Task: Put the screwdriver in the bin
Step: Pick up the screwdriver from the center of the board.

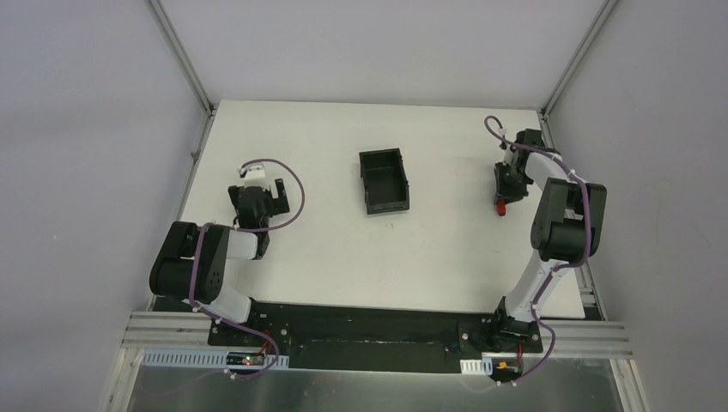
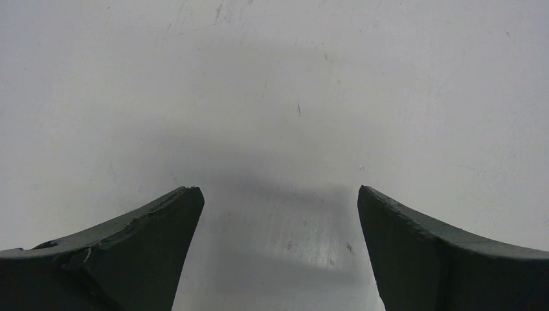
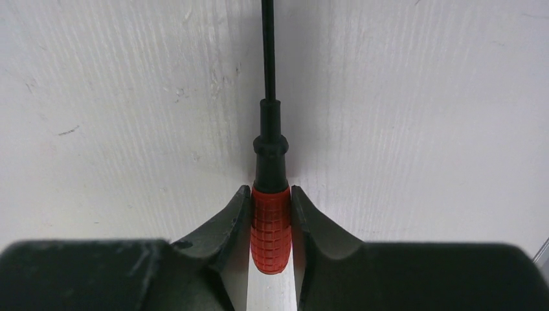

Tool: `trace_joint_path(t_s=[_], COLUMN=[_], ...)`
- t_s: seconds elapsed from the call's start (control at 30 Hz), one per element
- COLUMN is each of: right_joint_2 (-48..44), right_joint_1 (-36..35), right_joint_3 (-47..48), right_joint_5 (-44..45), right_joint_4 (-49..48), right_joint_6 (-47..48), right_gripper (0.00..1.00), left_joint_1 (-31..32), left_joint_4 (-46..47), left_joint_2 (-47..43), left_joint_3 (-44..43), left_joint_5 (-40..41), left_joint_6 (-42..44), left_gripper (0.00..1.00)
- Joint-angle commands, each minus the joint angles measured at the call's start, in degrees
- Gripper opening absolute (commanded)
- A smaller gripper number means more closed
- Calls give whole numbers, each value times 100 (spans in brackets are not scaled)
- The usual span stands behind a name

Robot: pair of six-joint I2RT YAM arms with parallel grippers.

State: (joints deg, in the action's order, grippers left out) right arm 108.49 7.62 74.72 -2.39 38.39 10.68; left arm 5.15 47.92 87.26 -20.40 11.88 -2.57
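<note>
Screwdriver is clamped. Right gripper has its fingers closed on the red handle, one pad on each side, at lower centre of the right wrist frame. You see the black collar and thin dark shaft run straight up from the handle and out past the top edge of that frame, over the white table. In the top view the red handle end pokes out just below the right gripper at centre right of the frame, near the table's right edge. You can't tell from either view whether the tool touches the table or sits just off it.

Bin is at upper centre of the top frame: black, open top, long axis roughly top to bottom, slightly rotated. It's well apart from the screwdriver, off to its left in the frame.

Left gripper has its fingers spread wide, with bare table showing between them in the left wrist frame. In the top view it sits at centre left, well apart from the bin.
</note>
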Motion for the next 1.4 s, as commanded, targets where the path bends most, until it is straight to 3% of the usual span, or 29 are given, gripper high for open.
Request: trace_joint_path(t_s=[0.0, 0.73, 1.0, 1.37], right_joint_2=[-143, -1139, -1201, -1280], right_joint_1=[-32, -267, -749, -2002], right_joint_3=[544, 1685, 2110, 2260], right_joint_5=[-109, -689, -711, -487], right_joint_4=[177, 1054, 1285, 1298], right_joint_6=[-463, -1496, -1747, -1778], right_gripper=[1, 0, 0, 0], left_joint_1=[-40, -40, -40, -40], left_joint_4=[77, 77, 77, 77], left_joint_2=[-122, -123, -122, -122], left_joint_3=[6, 1, 10, 8], left_joint_5=[-43, -41, -45, -44], left_joint_6=[-43, -46, -50, -45], left_gripper=[99, 99, 99, 99])
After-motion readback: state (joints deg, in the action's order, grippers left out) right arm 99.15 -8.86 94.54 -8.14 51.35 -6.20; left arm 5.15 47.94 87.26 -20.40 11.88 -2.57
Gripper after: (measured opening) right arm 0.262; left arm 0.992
